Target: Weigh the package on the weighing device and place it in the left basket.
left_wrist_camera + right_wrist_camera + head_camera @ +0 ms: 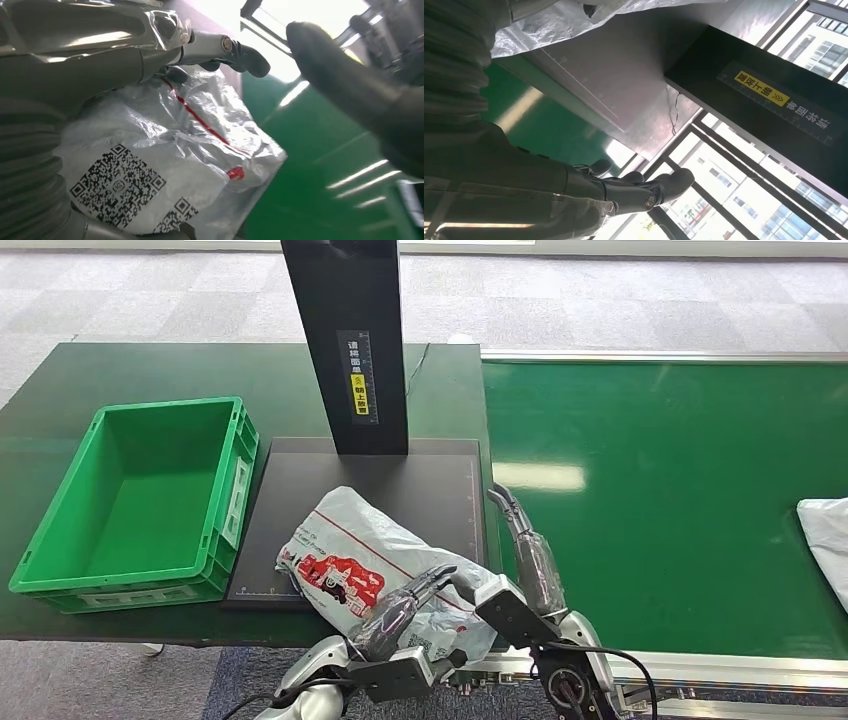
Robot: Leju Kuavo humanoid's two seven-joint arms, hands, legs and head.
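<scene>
The package (365, 560), a crinkled white plastic bag with red print and QR labels, lies on the black scale plate (420, 490) and overhangs its near edge. My left hand (405, 605) lies stretched over the package's near end, fingers straight. In the left wrist view the fingers (240, 50) reach across the package (165, 150), with the thumb (350, 85) held apart from it. My right hand (530, 560) stands just right of the package, fingers straight and holding nothing. The right wrist view has that hand (574, 185) beside the scale plate (624, 75). The green basket (232, 490) sits left of the scale.
The scale's black post (350, 340) rises at the back of the plate. A green conveyor belt (660, 490) runs to the right, with another white bag (828, 540) at its far right edge. Dark green tabletop (150, 370) lies behind the basket.
</scene>
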